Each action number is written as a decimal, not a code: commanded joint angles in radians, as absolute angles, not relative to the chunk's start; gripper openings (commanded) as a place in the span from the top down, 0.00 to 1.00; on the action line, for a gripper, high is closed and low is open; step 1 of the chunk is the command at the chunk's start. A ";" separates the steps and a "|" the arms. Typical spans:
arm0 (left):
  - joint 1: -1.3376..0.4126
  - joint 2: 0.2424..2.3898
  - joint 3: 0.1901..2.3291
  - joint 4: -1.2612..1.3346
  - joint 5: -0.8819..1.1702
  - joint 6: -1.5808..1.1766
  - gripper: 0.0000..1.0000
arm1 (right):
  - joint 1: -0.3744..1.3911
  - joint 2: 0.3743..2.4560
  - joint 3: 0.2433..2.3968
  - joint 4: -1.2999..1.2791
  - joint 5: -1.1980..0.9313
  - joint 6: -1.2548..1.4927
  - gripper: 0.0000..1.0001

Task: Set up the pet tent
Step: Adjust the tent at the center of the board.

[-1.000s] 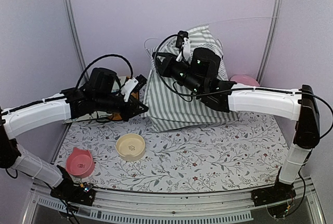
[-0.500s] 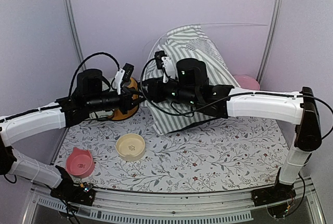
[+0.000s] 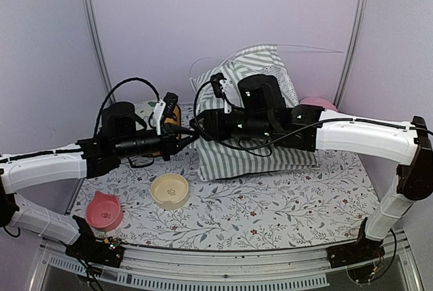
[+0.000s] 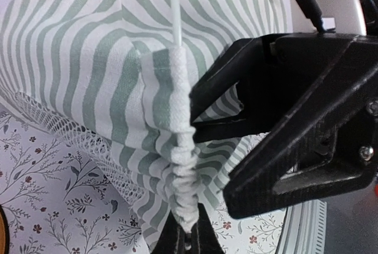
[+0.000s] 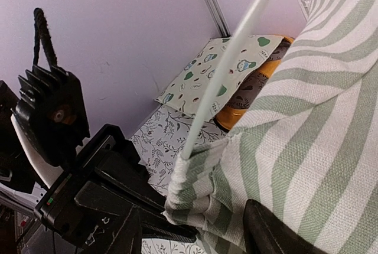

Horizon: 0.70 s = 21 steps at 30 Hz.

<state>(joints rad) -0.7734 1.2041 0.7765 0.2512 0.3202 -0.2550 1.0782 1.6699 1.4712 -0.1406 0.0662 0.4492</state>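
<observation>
The pet tent [image 3: 260, 139] is a grey-green and white striped heap at the back centre, with a thin white pole [image 3: 314, 48] jutting from its top. In the left wrist view a bunched fabric sleeve [image 4: 180, 147] with a white pole [image 4: 175, 6] entering it runs up from my left gripper [image 4: 186, 237], which is shut on the sleeve's lower end. My right gripper [image 5: 195, 236] is open, with the same bunched sleeve [image 5: 192, 186] and pole [image 5: 227, 65] between its fingers. In the top view both grippers, left [image 3: 188, 130] and right [image 3: 205, 127], meet at the tent's left edge.
A cream bowl [image 3: 170, 190] and a pink bowl [image 3: 103, 211] sit on the floral cloth [image 3: 284, 196] at the front left. A cream mat with teal shapes [image 5: 224, 65] and an orange object [image 5: 251, 100] lie behind the left gripper. A pink item [image 3: 318, 104] is at the back right.
My right gripper has opened and come down from the tent's top to its left edge, beside the left gripper. The left arm moved only slightly and the tent shifted.
</observation>
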 commanded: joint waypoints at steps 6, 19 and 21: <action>-0.824 1.236 0.813 0.349 0.307 -0.189 1.00 | 1.035 1.734 1.504 -0.224 0.125 0.532 0.58; -0.868 1.257 0.809 0.241 0.248 -0.151 1.00 | 0.800 1.724 1.621 -0.188 0.042 0.512 0.79; -0.868 1.257 0.807 0.239 0.234 -0.155 1.00 | 0.784 1.716 1.628 -0.191 0.036 0.516 0.75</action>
<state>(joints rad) -0.8249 1.2705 0.7891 0.2245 0.1959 -0.2024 0.9066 1.7161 1.5826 -0.2031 -0.0837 0.5224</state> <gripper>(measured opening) 0.034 0.220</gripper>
